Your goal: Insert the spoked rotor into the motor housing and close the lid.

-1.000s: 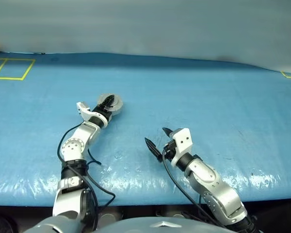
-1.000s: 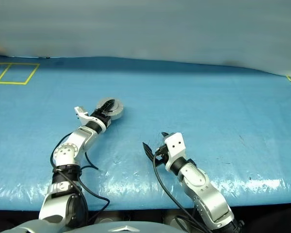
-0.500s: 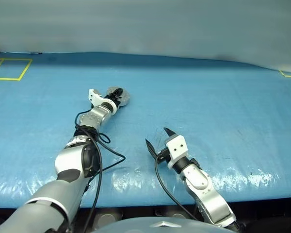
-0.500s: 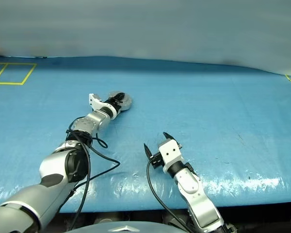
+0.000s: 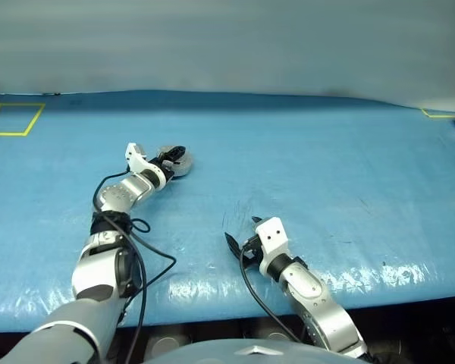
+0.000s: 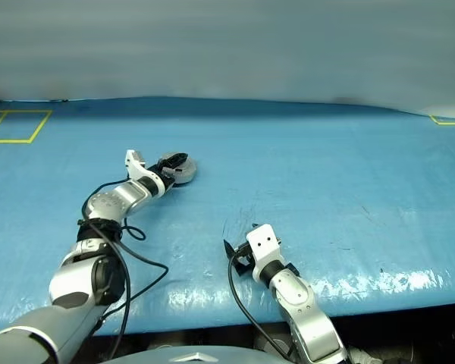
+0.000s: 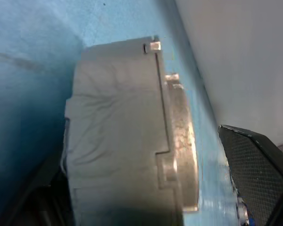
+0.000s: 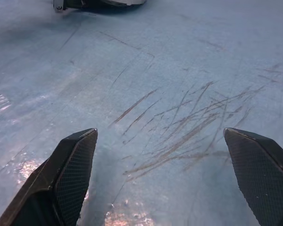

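The motor housing (image 5: 176, 161) sits left of centre on the blue table (image 5: 326, 167) with its lid (image 7: 181, 141) apparently shut. The left gripper (image 5: 169, 155) straddles it with fingers spread, seemingly releasing. The right gripper (image 5: 241, 236) hangs near the front edge, well apart, fingers wide, grasping nothing.

Even overhead light, soft focus up close

Glare glinted off the blue table (image 5: 303, 174) along the lower edge; the grey wall behind was blurred, and the left wrist view looked smeared.
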{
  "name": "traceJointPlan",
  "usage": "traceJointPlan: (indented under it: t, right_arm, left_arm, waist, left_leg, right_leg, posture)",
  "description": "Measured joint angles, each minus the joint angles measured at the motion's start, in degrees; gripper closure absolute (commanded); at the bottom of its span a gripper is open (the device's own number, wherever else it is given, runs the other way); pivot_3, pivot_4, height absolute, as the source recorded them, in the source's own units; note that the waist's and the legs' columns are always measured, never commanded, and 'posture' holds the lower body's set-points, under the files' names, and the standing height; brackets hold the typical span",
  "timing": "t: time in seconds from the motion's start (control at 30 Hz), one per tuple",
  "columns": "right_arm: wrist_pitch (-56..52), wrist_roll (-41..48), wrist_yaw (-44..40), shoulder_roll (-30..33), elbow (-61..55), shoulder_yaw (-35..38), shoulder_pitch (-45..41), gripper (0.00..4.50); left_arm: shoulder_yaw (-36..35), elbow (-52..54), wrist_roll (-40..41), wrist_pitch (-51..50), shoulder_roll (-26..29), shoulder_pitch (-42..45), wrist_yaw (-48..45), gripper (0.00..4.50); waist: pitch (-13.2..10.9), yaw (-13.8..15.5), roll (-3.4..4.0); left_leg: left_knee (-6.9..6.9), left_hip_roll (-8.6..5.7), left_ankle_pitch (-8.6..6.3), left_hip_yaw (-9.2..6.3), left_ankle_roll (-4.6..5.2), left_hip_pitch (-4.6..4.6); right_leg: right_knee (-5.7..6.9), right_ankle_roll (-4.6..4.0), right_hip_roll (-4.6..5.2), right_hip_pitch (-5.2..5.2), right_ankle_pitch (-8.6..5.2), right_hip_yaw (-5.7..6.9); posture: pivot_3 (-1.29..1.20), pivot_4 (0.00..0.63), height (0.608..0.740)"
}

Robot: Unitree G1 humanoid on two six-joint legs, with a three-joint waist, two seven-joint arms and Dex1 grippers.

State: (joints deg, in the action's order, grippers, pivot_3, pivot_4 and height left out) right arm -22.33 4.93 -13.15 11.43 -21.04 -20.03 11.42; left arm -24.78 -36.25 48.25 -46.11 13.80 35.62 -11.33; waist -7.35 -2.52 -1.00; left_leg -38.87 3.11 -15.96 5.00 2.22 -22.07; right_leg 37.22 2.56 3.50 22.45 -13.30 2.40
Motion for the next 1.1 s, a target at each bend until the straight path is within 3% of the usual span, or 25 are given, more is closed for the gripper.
traceJointPlan:
  t: [0.1, 0.3, 0.4, 0.47, 0.6, 0.73, 0.93, 1.1]
  right_arm:
    - [-1.04, 0.20, -1.24, 0.24, -0.10, 0.52, -0.64, 0.00]
    - [-0.23, -0.06, -3.16, 0.90, -0.15, 0.58, -1.17, 0.00]
    - [4.29, -0.42, -4.07, 1.34, 0.43, 0.67, -1.04, 0.00]
    - [7.69, -0.57, -4.54, 1.52, 0.81, 0.70, -0.87, 0.00]
    - [12.82, -1.15, -4.85, 1.60, 2.90, 0.99, -0.19, 0.00]
    - [15.68, -1.12, -4.65, 0.38, 4.54, 2.01, 0.31, 0.00]
    - [16.79, -1.07, -4.23, -0.78, 4.86, 2.58, 2.11, 0.00]
    - [16.79, -1.07, -3.58, -2.13, 4.94, 3.06, 2.88, 0.00]
  left_arm:
    - [-0.09, 11.59, 1.29, -5.91, 0.14, -7.68, 2.30, 0.03]
    - [4.23, 31.78, -0.07, -9.76, 1.16, -20.87, 4.64, 0.03]
    - [12.52, 41.91, -7.35, -2.97, 4.46, -29.66, 0.95, 0.03]
    - [17.70, 45.71, -14.94, 8.61, 5.15, -35.86, -2.89, 0.03]
    - [23.13, 46.55, -26.50, 27.70, 4.46, -43.61, -6.75, 0.03]
    - [25.97, 45.32, -34.93, 42.19, 4.56, -46.28, -9.37, 0.03]
    - [26.33, 41.68, -39.28, 53.31, 1.84, -46.40, -9.01, 0.03]
    - [26.24, 41.00, -39.03, 55.16, 0.28, -46.62, -9.83, 0.03]
  waist:
    - [0.36, 0.18, 0.25]
    - [0.84, 0.43, 0.72]
    - [0.85, 0.45, 0.73]
    - [0.83, 0.63, 0.66]
    - [0.60, 1.60, 0.37]
    - [0.57, 2.27, 0.32]
    - [0.45, 2.24, 0.30]
    - [0.30, 2.11, 0.16]
  left_leg:
    - [0.09, 0.01, -0.07, 0.01, -0.03, 0.47]
    - [0.12, -0.01, -0.05, 0.03, -0.09, 0.50]
    - [0.36, -0.08, -0.04, 0.11, -0.14, 0.51]
    - [0.69, -0.13, 0.02, 0.18, -0.24, 0.48]
    - [1.01, -0.10, 0.08, 0.14, -0.31, 0.13]
    - [0.91, -0.09, 0.13, 0.04, -0.24, -0.82]
    - [0.91, -0.09, 0.02, 0.05, -0.05, -0.89]
    - [0.81, -0.09, 0.00, 0.08, -0.02, -0.89]
  right_leg:
    - [0.04, -0.44, 0.14, -0.09, -0.27, 0.01]
    - [0.20, -0.63, 0.42, -0.01, -0.35, -0.07]
    - [0.24, -0.81, 0.55, 0.12, -0.45, -0.14]
    - [0.20, -0.91, 0.65, 0.29, -0.50, -0.16]
    - [0.14, -1.16, 0.72, 0.73, -0.63, -0.04]
    - [0.12, -1.17, 0.69, 1.25, -0.63, 0.09]
    - [-0.22, -0.95, 0.52, 1.13, -0.53, 0.24]
    - [-0.24, -0.81, 0.24, 1.10, -0.46, 0.26]
  posture:
    - [0.00, 0.150, 0.740]
    - [0.00, 0.150, 0.740]
    - [0.00, 0.150, 0.740]
    - [0.00, 0.150, 0.740]
    - [0.00, 0.150, 0.740]
    - [0.00, 0.150, 0.740]
    - [0.00, 0.150, 0.740]
    - [0.00, 0.150, 0.740]
